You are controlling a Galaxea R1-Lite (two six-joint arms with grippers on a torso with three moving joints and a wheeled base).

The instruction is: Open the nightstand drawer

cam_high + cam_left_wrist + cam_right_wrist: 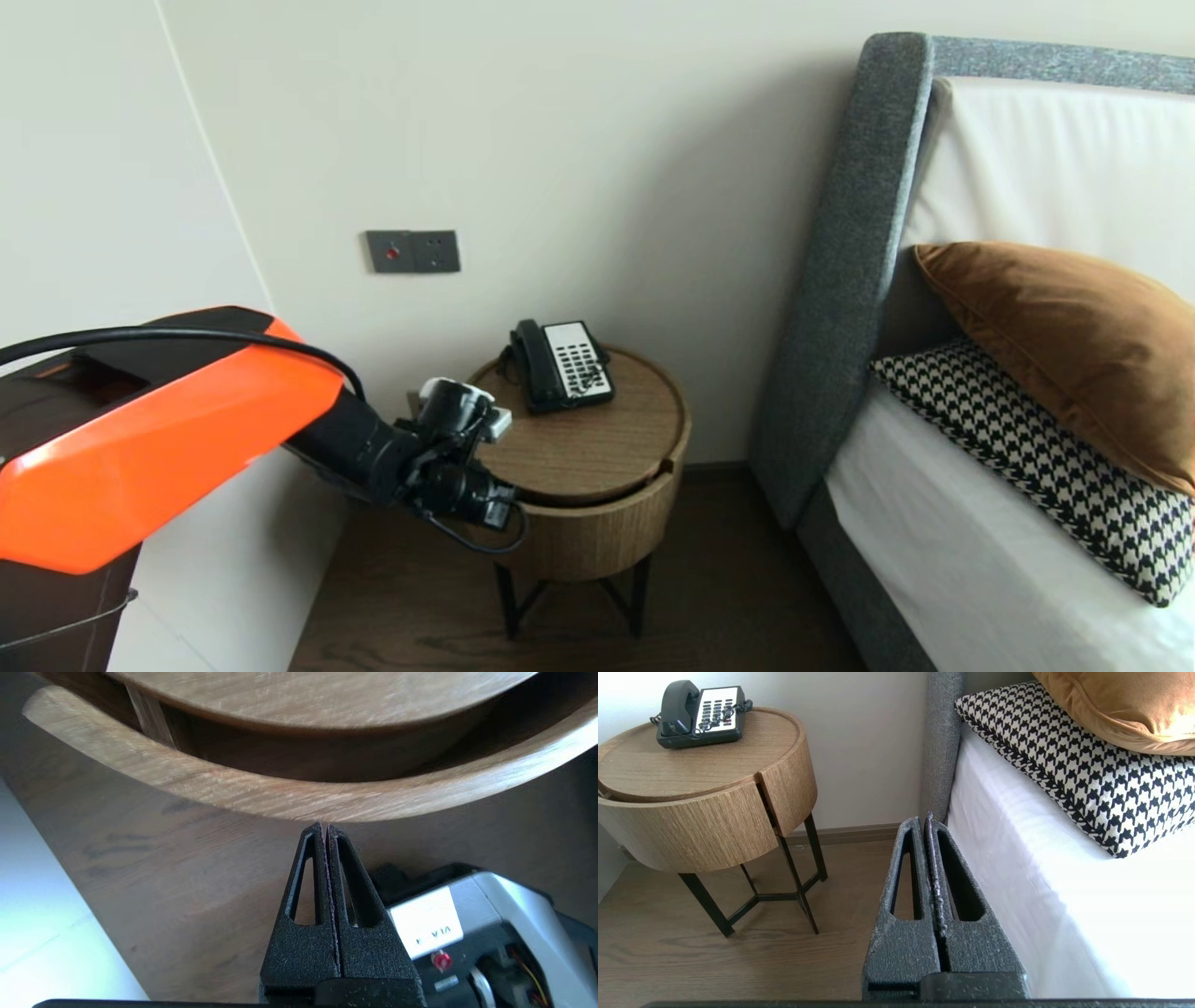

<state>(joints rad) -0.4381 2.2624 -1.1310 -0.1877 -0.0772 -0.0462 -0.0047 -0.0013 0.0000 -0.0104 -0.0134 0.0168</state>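
Both jaws clenched, empty: left gripper (325,828) at drawer rim (210,784), right gripper (924,821) beside bed (1017,868).

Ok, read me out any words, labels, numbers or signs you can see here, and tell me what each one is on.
White label on the robot's grey housing, beside the left gripper: a few dark characters, too blurred to read.
Telephone keypad, on the side table: key markings too small to read.
Wall plate: a red dot, no words.
Nothing is legible enough to quote.
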